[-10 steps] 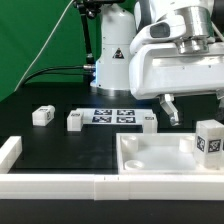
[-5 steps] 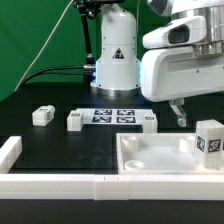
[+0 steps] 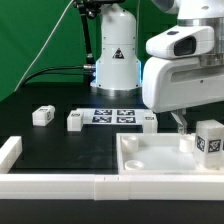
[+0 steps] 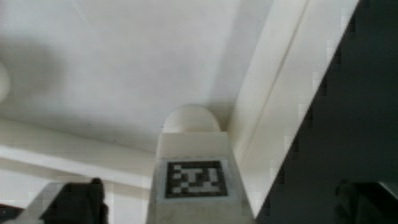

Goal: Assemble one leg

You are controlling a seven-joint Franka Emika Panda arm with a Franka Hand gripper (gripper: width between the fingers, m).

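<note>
The pincer (image 4: 217, 200) hangs open, one finger on either side of the leg (image 4: 196, 160), apparently clear of it. The leg stands upright in a corner of the tray (image 3: 160, 158), near the bench's front edge at the exterior view's right. The step looks like grasping: next, lower squarely and close.

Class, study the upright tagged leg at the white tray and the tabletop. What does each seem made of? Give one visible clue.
Leg: probably moulded plastic, smooth matte white with rounded top edges. Tabletop: black and matte, showing no glare; cloth or coated board, cannot tell which.
</note>
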